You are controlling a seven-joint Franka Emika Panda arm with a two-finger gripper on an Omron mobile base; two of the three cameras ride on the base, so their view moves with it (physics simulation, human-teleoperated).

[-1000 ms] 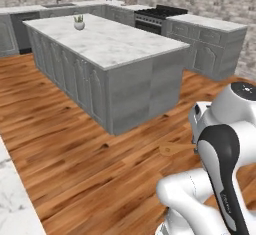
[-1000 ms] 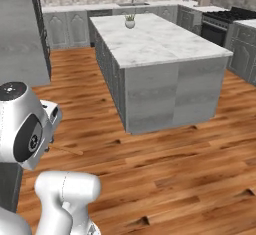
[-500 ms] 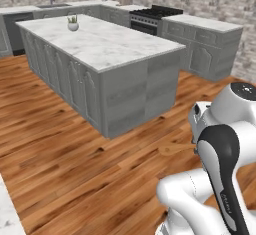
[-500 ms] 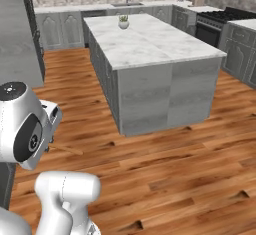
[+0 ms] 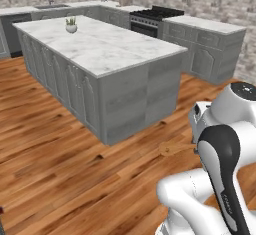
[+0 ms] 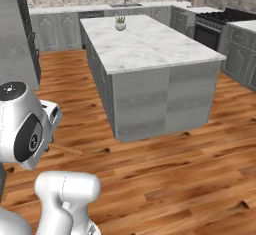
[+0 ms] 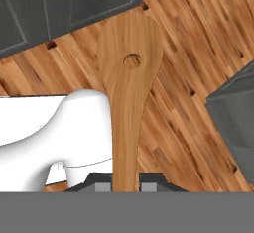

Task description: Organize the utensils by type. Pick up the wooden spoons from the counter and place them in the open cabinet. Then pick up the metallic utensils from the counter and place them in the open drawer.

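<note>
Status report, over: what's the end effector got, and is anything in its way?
End effector shut on the wooden spoon, flat head pointing away over the wood floor. Kitchen island stands ahead of the base. Nothing touching the spoon.

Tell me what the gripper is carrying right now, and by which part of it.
The gripper is shut on a wooden spoon, gripping the slim handle end; the flat head with its small round hole points away.
</note>
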